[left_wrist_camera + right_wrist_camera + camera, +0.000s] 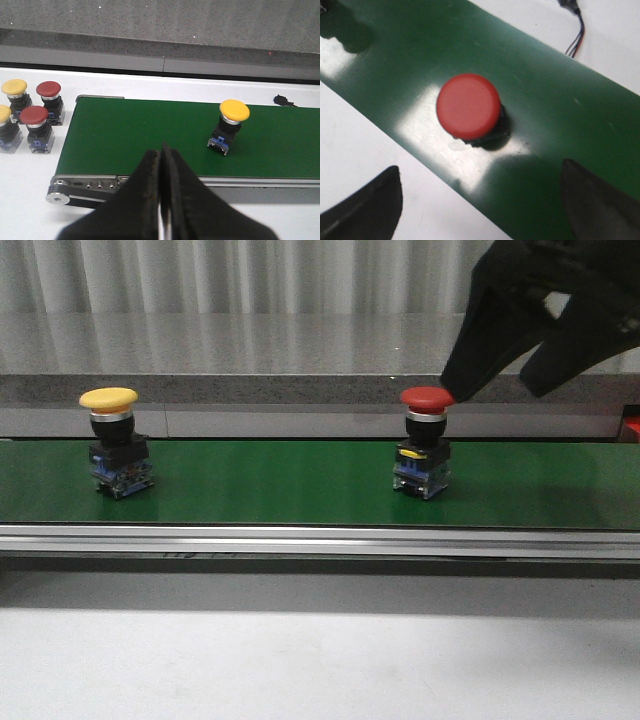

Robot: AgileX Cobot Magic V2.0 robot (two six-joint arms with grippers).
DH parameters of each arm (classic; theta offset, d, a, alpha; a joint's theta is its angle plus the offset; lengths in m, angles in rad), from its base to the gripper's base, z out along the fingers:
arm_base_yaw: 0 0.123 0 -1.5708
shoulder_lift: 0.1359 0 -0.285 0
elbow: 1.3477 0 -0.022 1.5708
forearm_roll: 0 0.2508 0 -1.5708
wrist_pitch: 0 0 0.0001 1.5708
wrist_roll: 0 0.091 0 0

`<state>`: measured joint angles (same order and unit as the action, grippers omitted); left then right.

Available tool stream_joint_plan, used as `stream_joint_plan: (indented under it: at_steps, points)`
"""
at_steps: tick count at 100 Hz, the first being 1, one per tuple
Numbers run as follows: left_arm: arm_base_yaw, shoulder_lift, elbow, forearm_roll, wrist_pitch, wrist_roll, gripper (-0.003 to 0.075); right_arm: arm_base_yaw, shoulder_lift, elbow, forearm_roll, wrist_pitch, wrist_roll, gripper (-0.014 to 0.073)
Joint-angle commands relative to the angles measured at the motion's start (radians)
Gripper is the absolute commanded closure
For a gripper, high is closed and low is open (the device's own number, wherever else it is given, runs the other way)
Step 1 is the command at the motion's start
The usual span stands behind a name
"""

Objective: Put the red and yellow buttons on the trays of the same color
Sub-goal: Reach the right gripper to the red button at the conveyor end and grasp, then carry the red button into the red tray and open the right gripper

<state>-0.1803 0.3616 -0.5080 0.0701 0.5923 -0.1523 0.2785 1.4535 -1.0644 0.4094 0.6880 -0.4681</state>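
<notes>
Right gripper (480, 200) (fingers spread) hangs over red button (468, 106) — untouched.

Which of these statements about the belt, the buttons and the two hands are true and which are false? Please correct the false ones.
1. Two buttons stand on the green belt. True: a yellow button and a red button.
2. The right hand is shut on the red button. False: it is open, above the button.
3. The left hand is shut and holds nothing. True.
4. The yellow button lies on its side. False: it stands upright.
5. Spare buttons sit beside the belt's end. True.
</notes>
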Motion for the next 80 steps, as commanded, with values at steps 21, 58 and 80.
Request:
stream_joint_plan:
  at_steps: [21, 58, 80]
  points:
    - [-0.008, 0.006, -0.027, -0.006, -0.078, -0.011, 0.0741, 0.014, 0.141, -0.133, 0.013, -0.027, -0.014, -0.0017]
    - [-0.008, 0.006, -0.027, -0.006, -0.078, -0.011, 0.0741, -0.069, 0.17, -0.215, -0.022, 0.008, -0.014, 0.0568]
    - [-0.008, 0.006, -0.027, -0.006, -0.078, -0.011, 0.0741, -0.335, 0.194, -0.381, -0.021, 0.084, 0.001, 0.0567]
